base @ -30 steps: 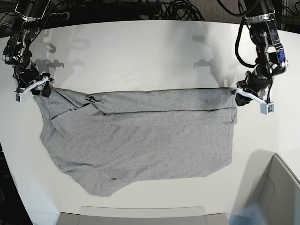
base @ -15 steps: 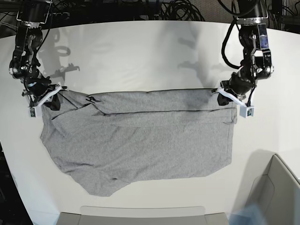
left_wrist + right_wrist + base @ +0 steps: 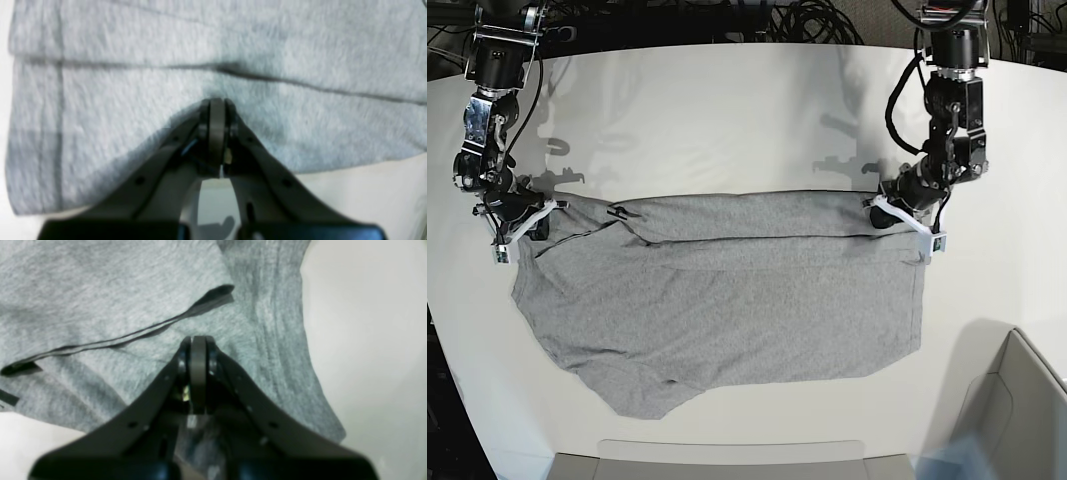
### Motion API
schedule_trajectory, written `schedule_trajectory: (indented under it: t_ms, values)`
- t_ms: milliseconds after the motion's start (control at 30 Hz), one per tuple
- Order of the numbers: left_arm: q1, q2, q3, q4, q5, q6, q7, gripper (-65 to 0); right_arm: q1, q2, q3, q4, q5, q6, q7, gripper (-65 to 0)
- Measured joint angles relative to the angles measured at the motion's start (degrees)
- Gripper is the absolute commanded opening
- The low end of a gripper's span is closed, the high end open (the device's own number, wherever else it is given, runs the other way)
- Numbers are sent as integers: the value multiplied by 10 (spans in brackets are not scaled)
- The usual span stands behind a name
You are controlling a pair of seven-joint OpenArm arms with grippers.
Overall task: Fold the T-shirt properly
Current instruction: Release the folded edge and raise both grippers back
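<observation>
Here the T-shirt [image 3: 727,300] lies spread on the white table [image 3: 727,110], its far edge folded over. The left gripper [image 3: 884,215] clenches that edge at the hem corner; the right gripper [image 3: 527,215] pinches the opposite corner by the sleeve.

A robotics lab or test cell: a broad, bare white tabletop [image 3: 727,120] carries two black jointed robot arms mounted at its far corners. Behind the tabletop's far edge lies a tangle of black cables [image 3: 807,20] on dark flooring.
</observation>
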Motion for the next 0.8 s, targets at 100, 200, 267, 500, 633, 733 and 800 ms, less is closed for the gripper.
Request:
schedule_trajectory:
  t_ms: [100,200,267,500,633,733,800]
  values:
    - [24,-1,0,13,43,0,-5,-650,-41,5,0,35,2,0,12,-650]
    - [48,-5,0,40,74,-4,25,-650,-94,11,3,82,7,0,18,-650]
    - [72,-7,-4,70,101,-2,49,-650,-128,12,6,120,4,0,-1,-650]
    - [183,-33,-7,151,106,-2,42,-650,-220,11,7,219,6,-4,-32,-650]
    - [244,-35,-43,191,105,-4,40,-650,-246,16,10,227,49,-5,-30,-650]
    - [293,-34,-85,226,108,-3,62,-650,-266,16,21,228,87,-3,-26,-650]
    - [316,-37,-103,241,118,0,67,-650,-282,15,26,229,108,-3,-17,-650]
